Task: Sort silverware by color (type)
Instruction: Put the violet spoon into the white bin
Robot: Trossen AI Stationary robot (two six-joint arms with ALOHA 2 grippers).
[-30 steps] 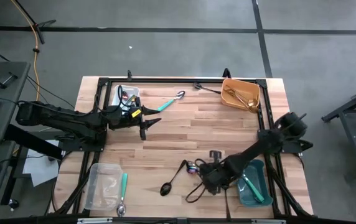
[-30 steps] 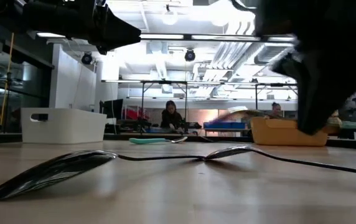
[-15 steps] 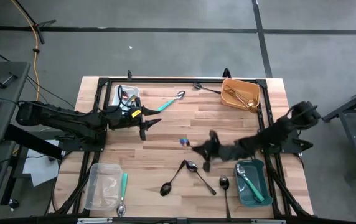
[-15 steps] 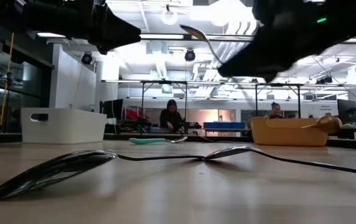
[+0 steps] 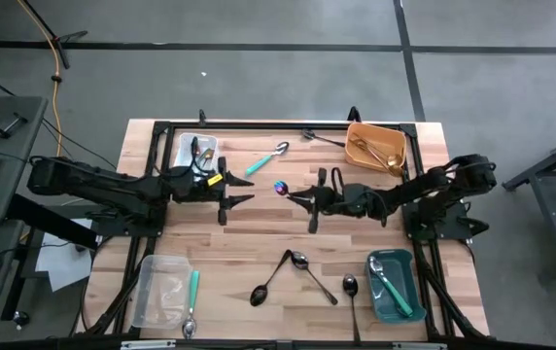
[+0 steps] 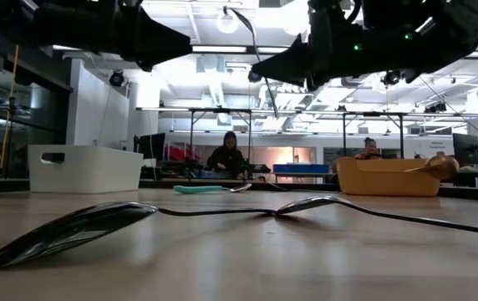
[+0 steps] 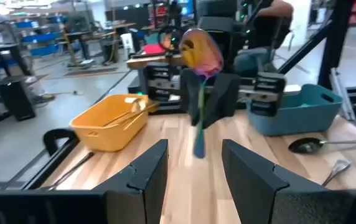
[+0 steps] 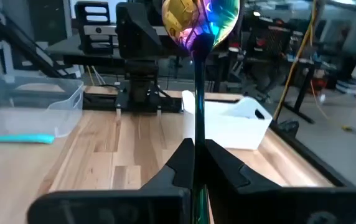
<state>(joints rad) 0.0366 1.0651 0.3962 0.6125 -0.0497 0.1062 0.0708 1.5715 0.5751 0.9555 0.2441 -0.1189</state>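
The rainbow spoon [image 5: 280, 188] is in the air near the middle of the high view, bowl toward the left gripper [image 5: 236, 197], whose fingers stand apart and empty. The right gripper [image 5: 302, 200] is clamped on its handle. Three black spoons [image 5: 302, 273] lie on the table [image 5: 259, 233] lower down.

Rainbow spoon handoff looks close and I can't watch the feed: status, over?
Right gripper shut on iridescent rainbow spoon, held mid-table above the wood. Left gripper open, facing it, apart. Nothing between them.
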